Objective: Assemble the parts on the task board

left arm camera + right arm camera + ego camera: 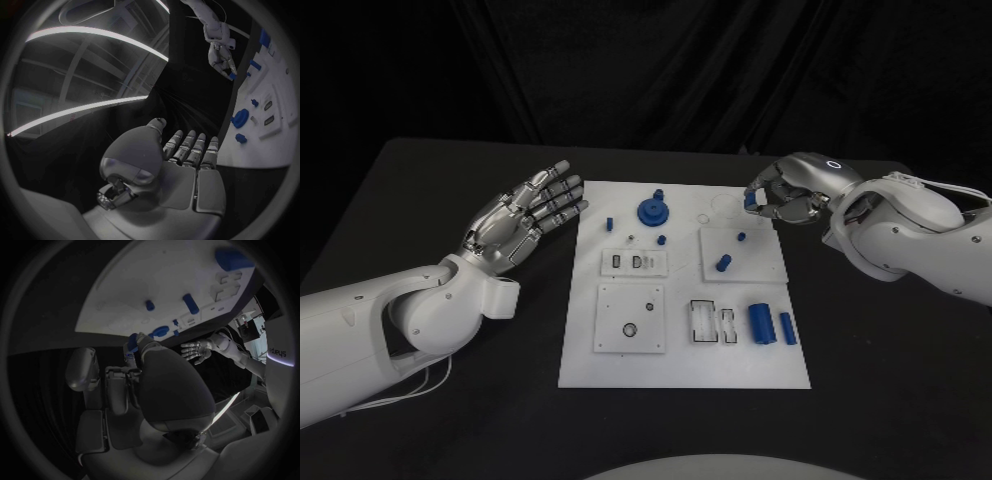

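Nearest the head camera, my left arm enters at lower left of the frame; its left hand point(524, 215) hangs palm-inward just beside the left edge of the task board point(682, 370), fingers spread and straight, holding nothing.

Right hand point(783, 197) sits at the board's upper right corner, fingers point(759, 190) curled in. A small blue part point(751, 199) shows at the fingertips — I judge it pinched there, though the head view is too coarse to be sure. The left wrist view backs this: a blue speck point(231, 76) at the tips of the far hand.

Relation that matters: the raised plate point(736, 250) with its blue peg point(723, 264) lies just below and left of the right fingers in the head frame, so the right hand is much the nearer. Round blue knob point(653, 211) stands between the two hands, upper middle of the board.

Two blue cylinders point(762, 322) lie loose at the board's lower right, long axes running up-down the frame — well apart from both hands.

Right wrist view shows the held piece point(132, 344) against the fingers; which slot it suits I cannot tell.

Black bench point(877, 400) carries it all.
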